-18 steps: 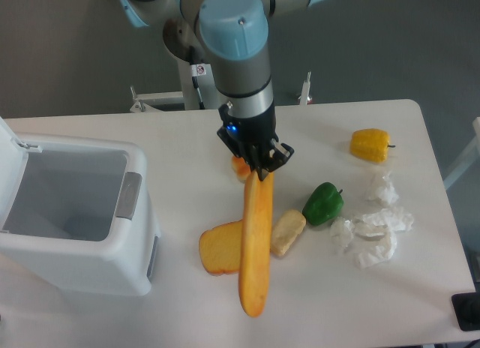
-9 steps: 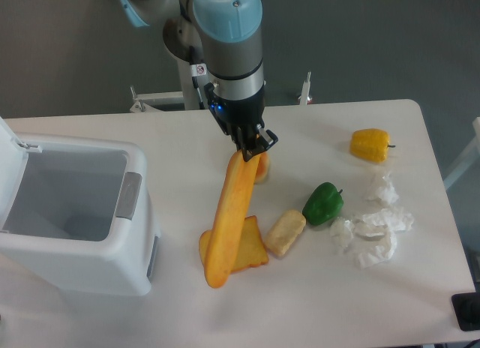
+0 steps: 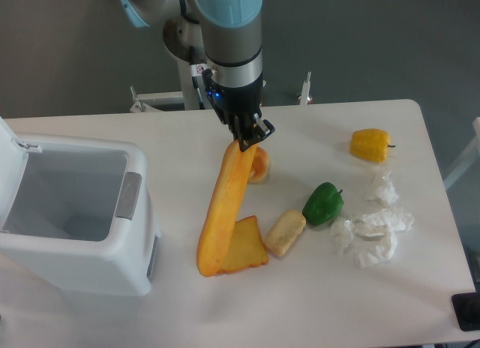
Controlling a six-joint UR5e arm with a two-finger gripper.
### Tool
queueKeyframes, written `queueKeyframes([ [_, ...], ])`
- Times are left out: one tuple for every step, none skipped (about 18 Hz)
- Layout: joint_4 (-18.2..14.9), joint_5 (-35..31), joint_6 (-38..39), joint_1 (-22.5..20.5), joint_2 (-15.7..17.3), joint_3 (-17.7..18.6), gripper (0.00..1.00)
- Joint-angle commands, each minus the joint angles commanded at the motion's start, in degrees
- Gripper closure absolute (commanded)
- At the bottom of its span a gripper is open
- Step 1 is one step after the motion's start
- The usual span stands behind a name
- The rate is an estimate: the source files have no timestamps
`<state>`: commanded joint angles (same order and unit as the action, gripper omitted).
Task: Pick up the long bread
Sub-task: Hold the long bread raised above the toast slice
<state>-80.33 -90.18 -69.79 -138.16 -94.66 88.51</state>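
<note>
You have the long bread [image 3: 223, 209] hanging from the gripper [image 3: 248, 137] at centre frame, fingers pinched on its very top end, so the whole length dangles down and to the left. That end grip is your main risk: I judge the loaf could pivot or slide out, since it looks like glossy plastic and most of its weight sits far below the pinch. Its lower tip sits low over the toast slice [image 3: 244, 247] at lower centre; whether it touches I cannot tell, but a drag would shove the slice.

The biggest thing near you is the white bin [image 3: 71, 213] at the left, lid up; the swinging tip could knock its wall if you move that way. To the right lie crumpled tissues [image 3: 372, 232], then a green pepper [image 3: 323, 202] and a yellow pepper [image 3: 370, 145], all well apart from the bread. The pale roll [image 3: 286, 232] lies just beside the toast, and a small orange piece [image 3: 259, 165] sits right behind the hanging loaf.
</note>
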Motion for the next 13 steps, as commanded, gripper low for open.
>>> queueKeyframes([
  [-0.1,0.1,0.1,0.0,0.0,0.0,1.0],
  [-0.1,0.0,0.2,0.0,0.0,0.0,1.0],
  [-0.1,0.1,0.2,-0.3,0.0,0.1,1.0],
  [-0.1,0.1,0.1,-0.4,0.2,0.0,1.0],
  [-0.2,0.3,0.1,-0.5,0.5,0.1,1.0],
  [-0.3,0.8,0.1,-1.0,1.0,0.3,1.0],
  [-0.6,1.9,0.1,-1.8,1.8,0.6,1.0],
  [-0.8,3.1,0.1,-2.4,2.0,0.7,1.0],
  [-0.8,3.7,0.2,-2.4,2.0,0.7,1.0],
  [-0.8,3.9,0.2,-2.4,2.1,0.7,1.0],
  [-0.8,3.9,0.2,-2.4,2.4,0.7,1.0],
  [-1.2,4.0,0.2,-2.4,2.6,0.7,1.0],
  [-1.5,4.4,0.2,-2.4,2.7,0.7,1.0],
])
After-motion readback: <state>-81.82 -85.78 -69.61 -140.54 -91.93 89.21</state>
